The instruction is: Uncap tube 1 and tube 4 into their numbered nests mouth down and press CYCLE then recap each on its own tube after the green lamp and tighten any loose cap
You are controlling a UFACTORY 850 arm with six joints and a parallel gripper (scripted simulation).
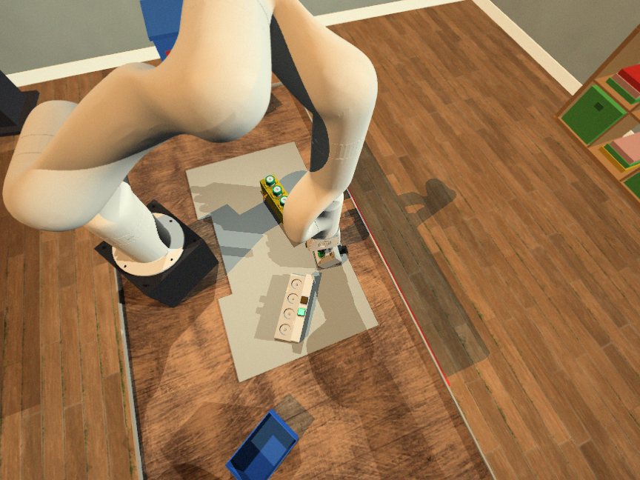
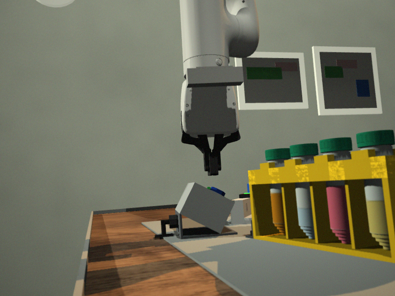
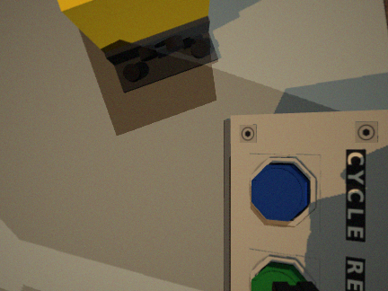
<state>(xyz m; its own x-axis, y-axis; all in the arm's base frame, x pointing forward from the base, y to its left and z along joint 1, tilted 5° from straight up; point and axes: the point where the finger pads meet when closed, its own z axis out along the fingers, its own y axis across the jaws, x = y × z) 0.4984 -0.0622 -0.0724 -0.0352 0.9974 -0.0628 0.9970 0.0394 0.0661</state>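
My gripper (image 2: pixel 213 172) (image 3: pixel 294 286) is shut and empty, above the grey key housing (image 2: pixel 204 207) (image 3: pixel 242 180). In the wrist view its tips overlap the green READY key (image 3: pixel 269 278); the blue CYCLE key (image 3: pixel 280 192) lies beside it. The yellow decapping station (image 1: pixel 270 204) (image 2: pixel 318 168) holds four tubes, all with green caps in the exterior view, such as the rightmost cap (image 2: pixel 375 138) and leftmost cap (image 2: pixel 277 154). I cannot tell their tightness. The cap tray (image 1: pixel 280 338) has empty nests. Its green lamp (image 1: pixel 301 312) is lit; the amber lamp (image 1: pixel 304 299) is dark.
The station stands close beside the housing, with its end (image 3: pixel 144 22) in the wrist view. The cap tray is on the housing's other side. A blue bin (image 1: pixel 232 461) stands farther off on the table. The arm hides part of the station in the top view.
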